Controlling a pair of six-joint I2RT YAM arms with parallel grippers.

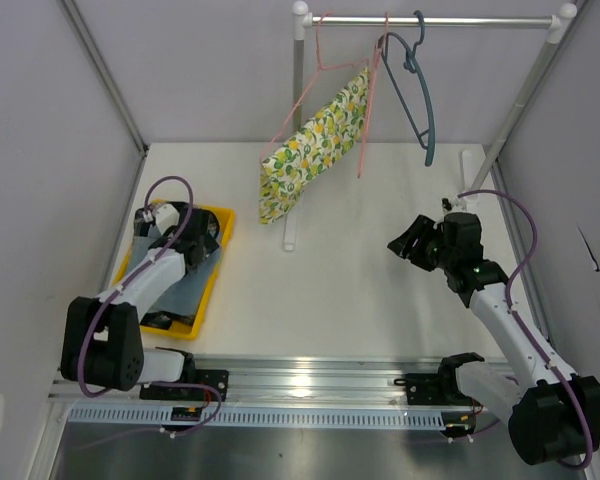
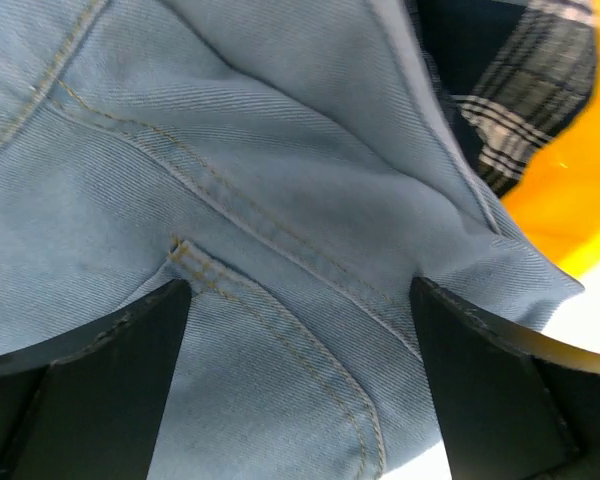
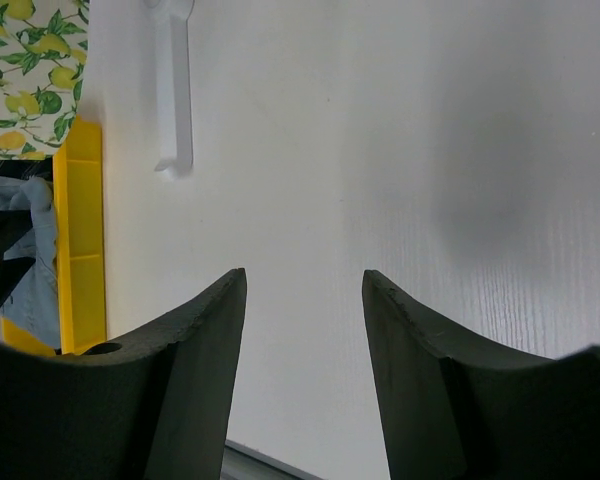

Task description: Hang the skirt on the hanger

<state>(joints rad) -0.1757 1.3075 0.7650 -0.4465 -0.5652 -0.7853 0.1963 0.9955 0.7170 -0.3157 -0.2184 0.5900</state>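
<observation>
Skirt [image 1: 315, 150] is up at the far side, hanging off the rail [image 1: 460, 20] among the thin pink wires of the hanger [image 1: 292, 112]; can't tell exactly how it's seated on the wire. Its long axis slants: high end up by the rail, low corner down-left just beside the white rack foot [image 1: 288, 235]. Neither arm is on it. Left gripper [image 2: 300, 290] is down in the yellow tray [image 1: 208, 290], jaws wide apart with the denim shirt [image 2: 280, 150] between them, plaid shirt [image 2: 520, 90] off to its side. Right gripper [image 3: 302, 280] is low over the bare table [image 1: 330, 290], jaws partly apart and empty, pointing across toward the tray, so the skirt sits ahead and off to one side of its line, well apart. The low corner is closer to the left arm, the high end to the right. My read: hanging looks basically done. If the seating needs a fix, the right arm is the free one and would have to swing toward the rail and lift.
</observation>
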